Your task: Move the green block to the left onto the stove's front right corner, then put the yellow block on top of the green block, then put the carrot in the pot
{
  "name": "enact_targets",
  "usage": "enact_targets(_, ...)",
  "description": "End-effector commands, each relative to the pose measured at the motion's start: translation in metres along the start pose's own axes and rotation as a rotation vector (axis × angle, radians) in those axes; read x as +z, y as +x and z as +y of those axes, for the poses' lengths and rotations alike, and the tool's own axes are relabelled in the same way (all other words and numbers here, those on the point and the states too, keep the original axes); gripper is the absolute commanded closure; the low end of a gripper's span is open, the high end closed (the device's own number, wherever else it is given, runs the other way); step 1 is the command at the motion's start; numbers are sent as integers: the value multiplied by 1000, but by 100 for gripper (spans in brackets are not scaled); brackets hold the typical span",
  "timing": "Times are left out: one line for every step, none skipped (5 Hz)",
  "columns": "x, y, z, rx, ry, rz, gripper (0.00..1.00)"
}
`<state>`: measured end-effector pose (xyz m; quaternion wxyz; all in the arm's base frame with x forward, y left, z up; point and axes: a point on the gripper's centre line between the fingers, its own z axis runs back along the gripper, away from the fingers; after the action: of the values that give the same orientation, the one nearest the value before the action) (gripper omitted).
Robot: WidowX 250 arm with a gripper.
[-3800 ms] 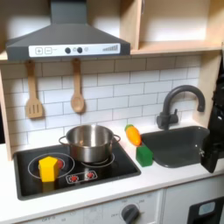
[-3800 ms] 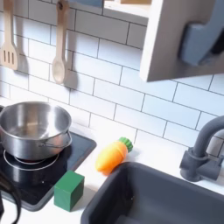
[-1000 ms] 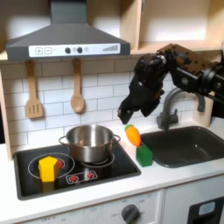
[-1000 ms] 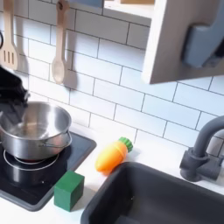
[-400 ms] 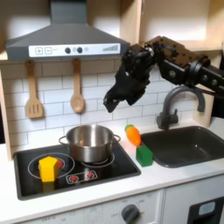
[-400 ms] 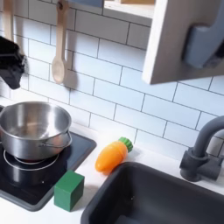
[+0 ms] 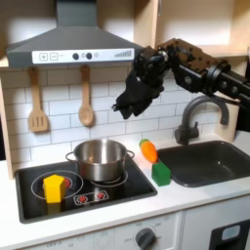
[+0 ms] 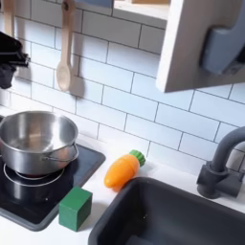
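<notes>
The green block [image 7: 161, 174] [image 8: 75, 208] sits on the white counter between the stove [image 7: 29, 205] [image 8: 33, 199] and the sink. Just behind it lies the carrot [image 7: 147, 149] [image 8: 122, 169]. On the stove's front left burner in the first exterior view stands the yellow block [image 7: 55, 187]. The steel pot [image 7: 101, 159] [image 8: 36, 142] rests on the back right burner. My gripper [image 7: 123, 105] [image 8: 10, 59] hangs high above the pot, well clear of it, holding nothing that I can see. Its jaws are a dark mass and their gap is unreadable.
A dark sink [image 7: 207, 162] with a grey faucet [image 7: 200, 112] [image 8: 225, 163] lies at the first exterior view's right. Wooden utensils [image 7: 86, 103] [image 8: 64, 53] hang on the tiled wall. A range hood [image 7: 73, 44] and a shelf overhang the area.
The arm has swung from beside the sink leftward and upward over the pot, rising a little more in the last moment. The blocks, carrot and pot have not moved.
</notes>
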<state>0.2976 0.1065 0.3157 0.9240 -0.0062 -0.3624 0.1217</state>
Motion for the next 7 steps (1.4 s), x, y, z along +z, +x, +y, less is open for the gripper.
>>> enact_targets(-4,17,2,-7,-18,-68,100)
enact_targets(-4,28,6,0,-15,-128,100)
enact_targets(-6,41,5,11,-49,-210,100)
enact_targets(-4,52,8,11,-56,-271,100)
enact_targets(-9,59,7,1,-60,-331,100)
enact_targets(-11,67,3,-1,-74,-383,100)
enact_targets(-13,78,6,11,-73,-412,100)
